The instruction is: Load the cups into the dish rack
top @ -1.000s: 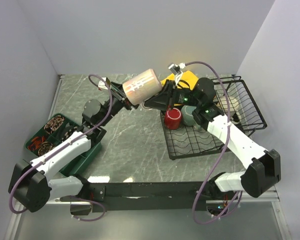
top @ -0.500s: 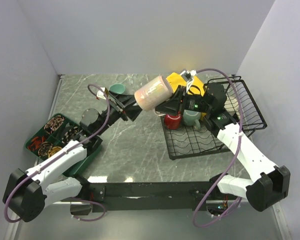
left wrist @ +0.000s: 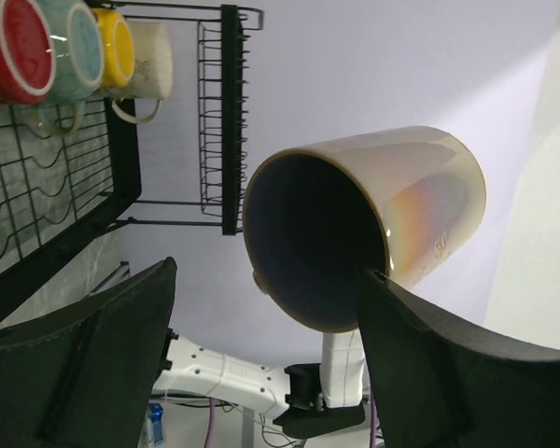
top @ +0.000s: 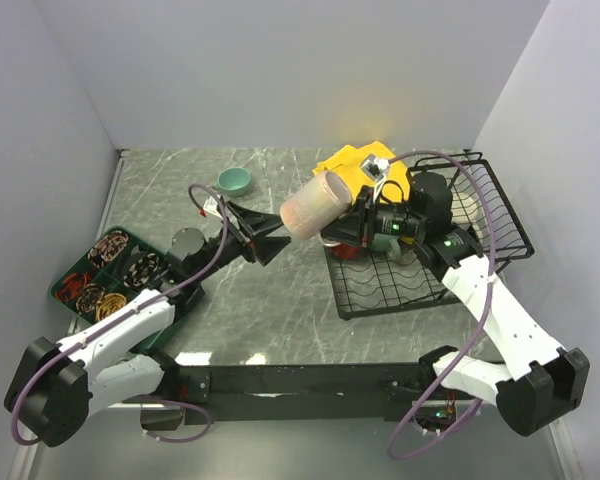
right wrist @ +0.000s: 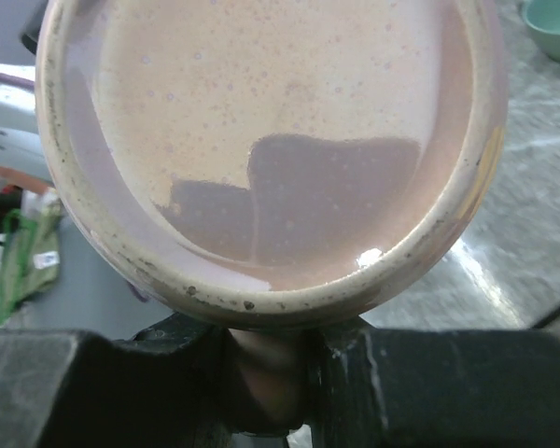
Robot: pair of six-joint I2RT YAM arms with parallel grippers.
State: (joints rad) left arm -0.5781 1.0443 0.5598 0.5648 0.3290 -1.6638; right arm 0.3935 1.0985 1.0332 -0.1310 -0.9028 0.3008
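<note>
The beige-pink mug (top: pixel 315 205) hangs on its side in the air left of the black wire dish rack (top: pixel 485 245). My right gripper (top: pixel 361 216) is shut on its handle (right wrist: pixel 266 373), and one round end of the mug (right wrist: pixel 271 140) fills the right wrist view. My left gripper (top: pixel 277 243) is open just left of and below the mug, its fingers (left wrist: pixel 93 355) on either side of the dark mouth (left wrist: pixel 313 243) without gripping. Red (left wrist: pixel 14 47), grey-teal (left wrist: pixel 75 47), yellow (left wrist: pixel 117 47) and cream (left wrist: pixel 149 56) mugs sit in the rack. The small teal cup (top: pixel 234 180) stands on the table at the back.
A dark green compartmented tray (top: pixel 80 290) with small items sits at the left by the left arm. Grey walls close the table at the left, back and right. The rack's raised basket (top: pixel 495 205) is at its right end.
The mug has passed from my left gripper to my right one and moved right toward the rack. The left gripper has opened and drawn back from it, uncovering the teal cup.
</note>
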